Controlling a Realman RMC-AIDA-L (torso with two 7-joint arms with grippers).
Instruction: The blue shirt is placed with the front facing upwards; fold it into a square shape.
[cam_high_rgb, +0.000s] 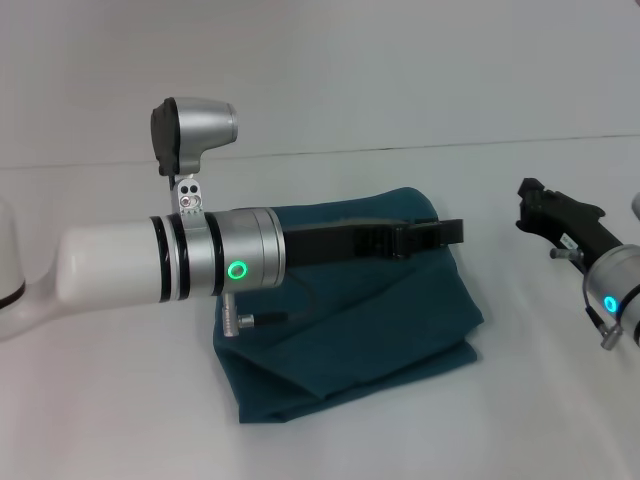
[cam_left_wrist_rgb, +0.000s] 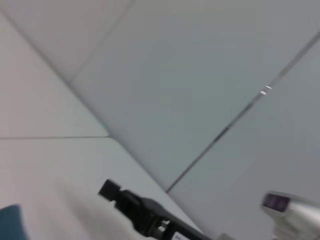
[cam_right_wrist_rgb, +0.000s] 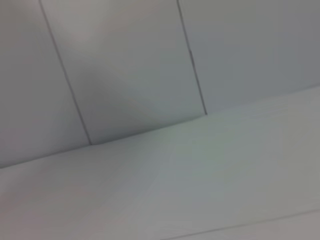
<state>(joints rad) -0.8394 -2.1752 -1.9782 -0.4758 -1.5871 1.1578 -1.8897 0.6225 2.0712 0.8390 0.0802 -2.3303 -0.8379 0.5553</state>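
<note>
Teal cotton: the blue shirt (cam_high_rgb: 370, 330) lies on the white table (cam_high_rgb: 120, 400) as a folded, roughly square bundle, plain side up, no print showing.
Edges: the near layers do not line up — one flap sits skewed over the one under it, and the near-left corner sticks out.
Left tool (cam_high_rgb: 440, 233): stretched level across the far part of the bundle, its black fingers lying narrow and flat together, with no cloth seen between them; whether it touches the fabric I cannot tell.
Right tool (cam_high_rgb: 530, 200): off to the right, well apart from the shirt, over bare table; how its fingers stand I cannot tell. It also shows in the left wrist view (cam_left_wrist_rgb: 112, 190).
Stage: folding looks near done — what remains is probably tidying.
Doing it well: lift the left tool straight up before drawing it away, so the top layer is not dragged; if squaring is wanted, press the skewed flap rather than pull it.
</note>
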